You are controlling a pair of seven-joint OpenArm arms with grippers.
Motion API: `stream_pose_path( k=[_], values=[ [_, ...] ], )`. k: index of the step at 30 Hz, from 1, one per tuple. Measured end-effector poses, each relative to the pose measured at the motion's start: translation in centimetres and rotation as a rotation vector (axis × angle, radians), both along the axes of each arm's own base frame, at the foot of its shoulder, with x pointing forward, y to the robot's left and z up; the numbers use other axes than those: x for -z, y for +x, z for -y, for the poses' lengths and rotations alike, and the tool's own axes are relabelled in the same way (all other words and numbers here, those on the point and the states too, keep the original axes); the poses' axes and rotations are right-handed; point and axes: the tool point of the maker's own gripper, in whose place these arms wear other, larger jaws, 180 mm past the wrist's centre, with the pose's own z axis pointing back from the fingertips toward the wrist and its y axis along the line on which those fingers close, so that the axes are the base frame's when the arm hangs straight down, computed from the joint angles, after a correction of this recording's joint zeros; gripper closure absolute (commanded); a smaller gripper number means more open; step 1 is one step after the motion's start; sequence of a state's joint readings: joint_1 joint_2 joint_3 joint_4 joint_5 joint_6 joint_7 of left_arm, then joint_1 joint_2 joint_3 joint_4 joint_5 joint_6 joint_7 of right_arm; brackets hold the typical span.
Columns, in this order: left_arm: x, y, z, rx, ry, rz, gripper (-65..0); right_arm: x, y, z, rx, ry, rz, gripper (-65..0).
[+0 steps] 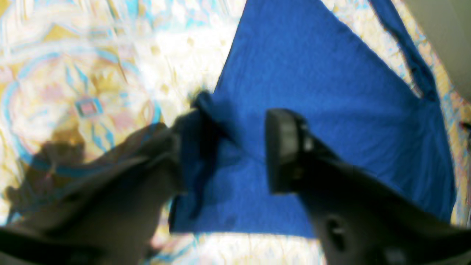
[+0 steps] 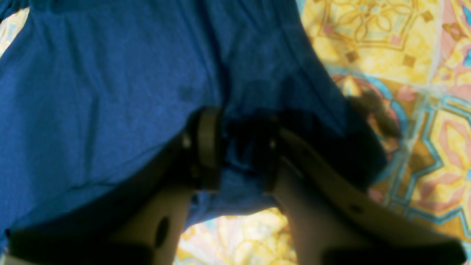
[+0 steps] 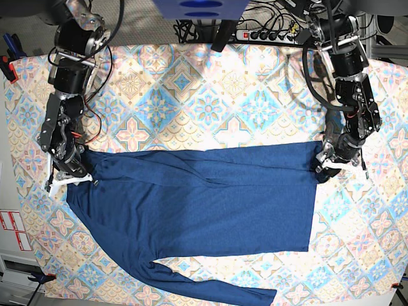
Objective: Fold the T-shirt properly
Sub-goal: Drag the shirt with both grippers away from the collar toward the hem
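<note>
Left gripper (image 1: 224, 151), jaws apart, with a bunched corner of the T-shirt (image 3: 204, 197) against one finger; right gripper (image 2: 237, 149) opening around the opposite corner. Shirt spread flat across the patterned tablecloth (image 3: 191, 95), one sleeve trailing toward the near edge.

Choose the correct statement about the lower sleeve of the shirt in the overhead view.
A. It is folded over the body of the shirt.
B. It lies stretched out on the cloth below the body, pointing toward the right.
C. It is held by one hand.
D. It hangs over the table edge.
B: in the base view the lower sleeve of the T-shirt lies flat on the patterned cloth, below the body, running rightward.
</note>
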State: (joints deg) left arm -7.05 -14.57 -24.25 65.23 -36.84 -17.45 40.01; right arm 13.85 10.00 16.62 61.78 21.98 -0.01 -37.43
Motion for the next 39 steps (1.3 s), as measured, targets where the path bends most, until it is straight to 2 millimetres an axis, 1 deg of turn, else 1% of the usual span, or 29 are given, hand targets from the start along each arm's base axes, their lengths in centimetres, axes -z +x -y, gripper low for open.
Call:
stream_pose_path(
  k=[2, 5, 7, 9, 12, 16, 17, 20, 23, 25, 26, 28, 31, 34, 39],
  values=[
    [-0.3, -1.3, 0.3, 0.016, 0.015, 0.0, -39.5, 0.5, -1.4, 0.2, 0.001, -0.007, -0.009, -17.0],
    [-1.5, -3.5, 0.6, 0.037, 0.034, 0.032, -39.8, 0.7, -3.3, 0.8, -0.001, -0.044, -0.03, -17.0],
    [-1.7, -4.8, 0.9, 0.054, 0.045, 0.021, -39.8, 0.3, -4.0, 1.1, -0.005, -0.063, -0.022, -17.9],
    [-1.4, -5.3, 1.4, 0.068, 0.03, 0.001, -39.8, 0.2, -4.2, 1.2, -0.01, -0.063, -0.029, -20.7],
    [-1.1, -5.2, 1.4, 0.065, 0.025, 0.003, -39.8, 0.5, -4.2, 0.7, -0.017, -0.046, -0.043, -23.8],
    [1.5, -6.1, 1.3, 0.043, -0.018, -0.071, -39.8, 1.4, -4.8, 0.6, -0.017, -0.036, -0.07, -24.0],
    [1.8, -6.1, 1.3, 0.04, -0.026, -0.08, -39.8, 1.5, -4.8, 0.6, -0.017, -0.036, -0.071, -24.0],
    [2.0, -5.6, 1.3, 0.032, -0.04, -0.078, -39.8, 1.4, -4.7, 0.5, -0.017, -0.036, -0.069, -24.0],
    [2.0, -4.7, 1.9, 0.024, -0.062, -0.065, -40.1, 1.4, -4.7, 0.5, -0.017, -0.036, -0.067, -24.0],
    [2.8, -4.9, 2.4, 0.021, -0.089, -0.079, -40.1, 1.4, -4.7, 0.5, -0.018, -0.034, -0.068, -24.0],
    [3.4, -5.2, 2.5, 0.014, -0.102, -0.093, -40.1, 1.4, -4.7, 0.5, -0.018, -0.036, -0.069, -24.0],
    [4.0, -5.3, 2.4, -0.005, -0.121, -0.097, -39.9, 1.4, -4.7, 0.7, -0.013, -0.036, -0.068, -24.0],
    [3.9, -4.8, 2.2, -0.007, -0.126, -0.095, -39.9, 1.4, -4.7, 0.6, -0.015, -0.034, -0.068, -24.0],
    [3.8, -4.4, 2.7, -0.014, -0.134, -0.082, -39.9, 1.4, -4.7, 0.6, -0.014, -0.035, -0.066, -24.0],
    [4.0, -4.6, 2.9, -0.011, -0.139, -0.088, -39.8, 1.4, -4.7, 0.7, -0.014, -0.036, -0.068, -24.0]
  ],
)
